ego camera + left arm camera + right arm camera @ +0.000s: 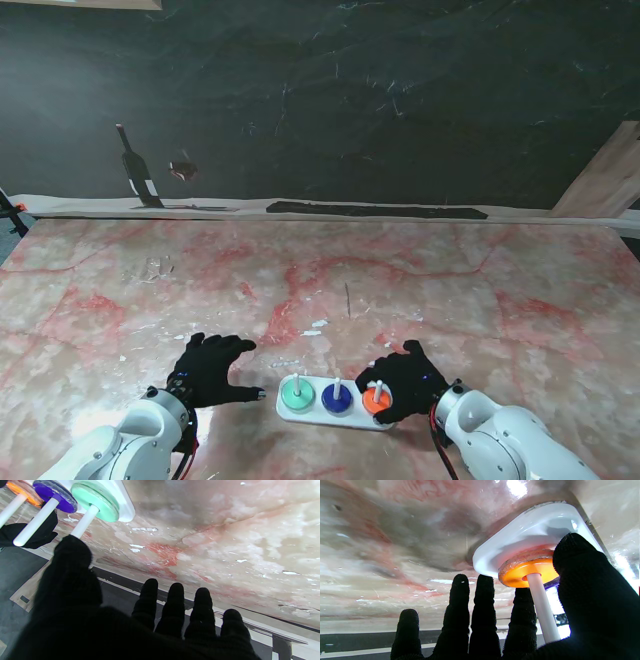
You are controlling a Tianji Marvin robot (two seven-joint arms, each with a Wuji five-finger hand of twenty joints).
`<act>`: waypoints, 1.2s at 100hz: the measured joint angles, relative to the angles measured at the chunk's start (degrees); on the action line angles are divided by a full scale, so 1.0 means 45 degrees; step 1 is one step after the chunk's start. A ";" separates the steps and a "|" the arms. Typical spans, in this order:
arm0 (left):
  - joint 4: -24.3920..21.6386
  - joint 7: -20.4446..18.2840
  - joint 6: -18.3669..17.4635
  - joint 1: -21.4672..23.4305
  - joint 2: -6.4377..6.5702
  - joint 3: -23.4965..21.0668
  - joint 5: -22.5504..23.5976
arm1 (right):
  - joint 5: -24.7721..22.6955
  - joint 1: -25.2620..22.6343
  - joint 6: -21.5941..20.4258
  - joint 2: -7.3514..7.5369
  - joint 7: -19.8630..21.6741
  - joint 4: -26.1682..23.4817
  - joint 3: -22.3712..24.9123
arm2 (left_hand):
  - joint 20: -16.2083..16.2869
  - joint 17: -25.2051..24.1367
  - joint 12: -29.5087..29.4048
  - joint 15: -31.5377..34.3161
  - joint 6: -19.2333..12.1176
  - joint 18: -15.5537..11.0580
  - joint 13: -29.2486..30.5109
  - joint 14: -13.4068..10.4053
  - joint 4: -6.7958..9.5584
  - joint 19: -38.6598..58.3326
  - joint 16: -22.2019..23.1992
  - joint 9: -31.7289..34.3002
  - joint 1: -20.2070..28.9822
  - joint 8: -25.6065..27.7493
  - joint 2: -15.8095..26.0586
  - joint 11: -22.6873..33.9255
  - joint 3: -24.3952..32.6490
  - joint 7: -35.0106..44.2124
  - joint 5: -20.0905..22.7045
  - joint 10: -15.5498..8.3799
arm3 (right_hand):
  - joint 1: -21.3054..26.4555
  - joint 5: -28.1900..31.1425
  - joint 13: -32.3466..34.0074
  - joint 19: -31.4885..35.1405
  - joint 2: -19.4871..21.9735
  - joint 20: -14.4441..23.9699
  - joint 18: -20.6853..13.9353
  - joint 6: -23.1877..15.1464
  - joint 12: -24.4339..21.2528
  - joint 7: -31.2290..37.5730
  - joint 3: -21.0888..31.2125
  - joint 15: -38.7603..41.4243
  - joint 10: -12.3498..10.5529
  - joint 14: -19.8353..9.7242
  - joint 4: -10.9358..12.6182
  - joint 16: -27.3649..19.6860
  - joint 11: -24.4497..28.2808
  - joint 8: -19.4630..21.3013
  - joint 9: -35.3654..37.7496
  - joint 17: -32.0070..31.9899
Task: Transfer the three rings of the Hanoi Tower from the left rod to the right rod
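A white base [286, 411] with three upright rods lies near me, a little right of centre. One ring sits on each rod: a green ring [295, 399] on the left, a blue ring [336, 398] in the middle, an orange ring [376, 401] on the right. My right hand [408, 378] is down at the right rod, partly closed. In the right wrist view its thumb [590, 592] stands beside the orange ring [530, 571] and the fingers reach past the rod [542, 610]. My left hand [210, 368] hovers open over the table just left of the base, holding nothing.
The pink marble table [400, 280] stretches far beyond the base. A dark wall rises behind it. A wooden board [605, 180] leans at the far right. In the left wrist view the green ring [97, 503] and blue ring [53, 495] are close to the thumb.
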 measured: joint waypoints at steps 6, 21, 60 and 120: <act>0.0004 -0.0028 0.0000 -0.0009 0.0003 0.0002 0.0000 | 0.0015 0.0000 -0.0027 0.0000 -0.0021 0.0015 0.0006 | 0.0002 0.0000 0.0000 0.0000 0.0000 0.0001 0.0001 0.0000 0.0000 0.0000 0.0000 0.0000 0.0000 0.0001 0.0000 0.0000 0.0000 0.0000 0.0000 0.0000 | 0.0018 0.0055 0.0089 0.0136 -0.0073 -0.0136 0.0000 0.0001 0.0000 0.0000 0.0021 0.0044 0.0005 -0.0001 -0.0102 0.0000 0.0000 -0.0083 0.0047 0.0000; 0.0012 -0.0108 0.0001 -0.0044 0.0014 0.0029 0.0000 | 0.0047 0.0021 -0.0115 0.0000 -0.0042 0.0051 0.0011 | 0.0008 -0.0002 0.0000 0.0001 0.0000 0.0004 0.0001 0.0000 0.0000 0.0002 0.0000 0.0000 0.0000 0.0001 0.0000 0.0000 0.0000 0.0000 0.0002 0.0000 | 0.0024 0.0162 0.0211 0.0141 -0.0255 -0.0148 0.0000 0.0005 0.0000 0.0003 0.0202 0.0060 0.0131 -0.0005 -0.0104 0.0000 -0.0003 -0.0216 0.0184 0.0000; 0.0028 -0.0131 0.0011 -0.0058 0.0021 0.0035 0.0007 | 0.0045 0.0062 -0.0563 -0.0009 -0.0291 0.0235 0.0106 | 0.0156 -0.0002 0.0000 0.0002 0.0000 0.0009 0.0004 0.0000 0.0000 0.0003 0.0000 0.0000 0.0000 0.0002 0.0000 0.0000 0.0000 -0.0001 0.0002 0.0000 | 0.0024 0.0214 0.0275 0.0307 -0.0405 -0.0168 0.0000 0.0012 0.0001 0.0051 0.0418 0.0062 0.0242 -0.0015 -0.0339 0.0003 -0.0012 -0.0614 0.0436 0.0001; 0.0060 -0.0246 0.0028 -0.0106 0.0041 0.0075 0.0035 | 0.0272 0.0080 -0.1021 0.0009 -0.0019 0.0231 0.0314 | 0.0289 -0.0003 0.0000 0.0002 0.0000 0.0014 0.0006 0.0000 0.0001 0.0004 0.0000 0.0000 0.0000 0.0002 0.0000 0.0000 0.0000 -0.0001 0.0005 0.0000 | 0.0018 -0.0054 -0.0115 0.0329 0.0416 -0.0670 0.0025 0.0063 -0.1091 -0.1019 0.0411 -0.1175 0.0411 0.0012 -0.0491 -0.0421 -0.0365 -0.1660 0.0426 0.0002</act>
